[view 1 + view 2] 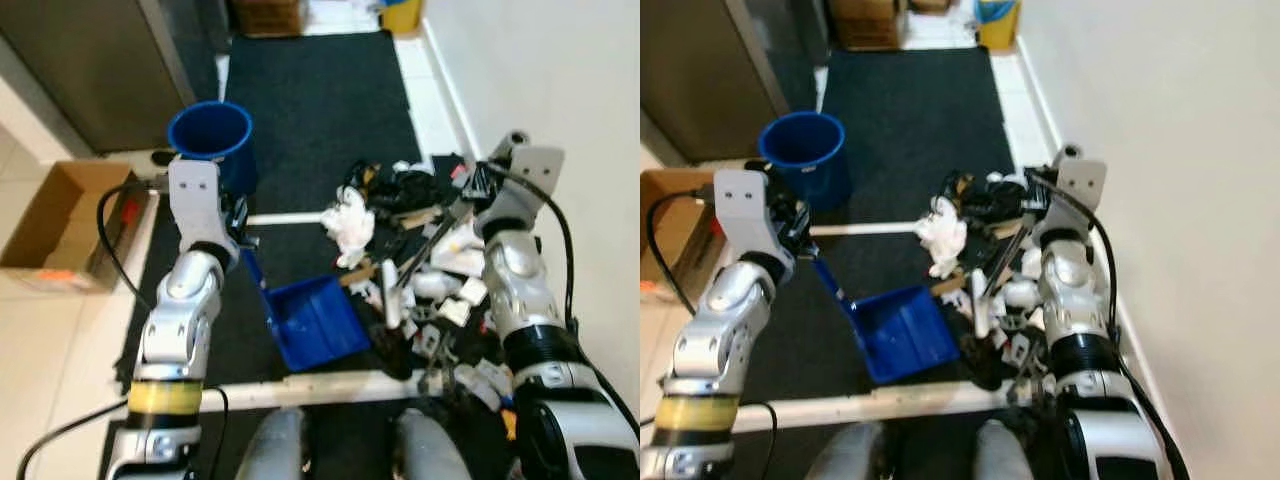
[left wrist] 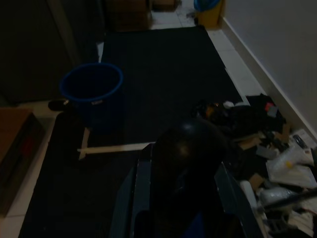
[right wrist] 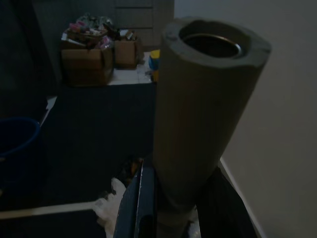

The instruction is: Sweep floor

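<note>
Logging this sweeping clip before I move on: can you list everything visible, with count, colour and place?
dustpan: one, blue, on the black mat in front of the robot, mouth toward the litter
litter pile: one heap, white, black and brown scraps, on the mat beside the right wall
broom handle: one, grey tube, held upright over the pile
bucket: one, blue, standing at the mat's left edge
open cardboard box: one, brown, on the pale tiles at far left
yellow bin: one, at the far end of the mat
cardboard boxes: several, brown, far end
left tool: holds the dustpan's handle
right tool: closed around the broom handle
</note>
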Controlling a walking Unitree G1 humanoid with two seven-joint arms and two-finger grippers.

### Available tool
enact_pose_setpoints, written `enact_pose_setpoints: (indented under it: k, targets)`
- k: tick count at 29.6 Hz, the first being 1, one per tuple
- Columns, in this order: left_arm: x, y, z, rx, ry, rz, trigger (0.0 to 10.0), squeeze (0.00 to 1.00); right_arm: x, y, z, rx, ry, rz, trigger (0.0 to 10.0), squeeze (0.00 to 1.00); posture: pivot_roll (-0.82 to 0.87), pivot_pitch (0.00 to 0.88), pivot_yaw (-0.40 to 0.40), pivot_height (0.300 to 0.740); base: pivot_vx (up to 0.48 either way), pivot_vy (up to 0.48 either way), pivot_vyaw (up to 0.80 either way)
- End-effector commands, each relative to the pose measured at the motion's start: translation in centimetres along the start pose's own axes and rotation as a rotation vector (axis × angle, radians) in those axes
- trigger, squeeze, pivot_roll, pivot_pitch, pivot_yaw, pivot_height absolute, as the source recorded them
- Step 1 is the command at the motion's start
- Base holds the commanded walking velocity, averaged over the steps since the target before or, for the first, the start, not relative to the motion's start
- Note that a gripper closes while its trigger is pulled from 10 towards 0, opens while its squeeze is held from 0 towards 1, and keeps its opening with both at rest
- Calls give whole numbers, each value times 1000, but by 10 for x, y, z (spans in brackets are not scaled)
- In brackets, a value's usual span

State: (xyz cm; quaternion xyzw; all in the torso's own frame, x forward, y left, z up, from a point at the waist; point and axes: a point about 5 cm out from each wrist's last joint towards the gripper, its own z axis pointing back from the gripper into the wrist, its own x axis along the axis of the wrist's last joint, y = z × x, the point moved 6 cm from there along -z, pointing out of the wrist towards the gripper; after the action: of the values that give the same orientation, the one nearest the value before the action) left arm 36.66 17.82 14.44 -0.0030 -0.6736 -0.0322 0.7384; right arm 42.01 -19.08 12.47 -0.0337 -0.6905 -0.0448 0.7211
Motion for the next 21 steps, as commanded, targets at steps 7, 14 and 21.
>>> enact_pose_setpoints:
  k: [7,14,21]
  targets:
    - [10,6,1,20,-36,-10,10000,0,3,-4,0,-9,-10,14,10000,0,5,128,10,740,0,0,0]
    - [8,6,2,23,-32,-6,10000,0,4,-3,0,-2,-10,17,10000,0,6,127,8,740,0,0,0]
    - [7,15,4,-8,-23,0,10000,0,7,-2,-1,10,-21,28,10000,0,9,132,9,740,0,0,0]
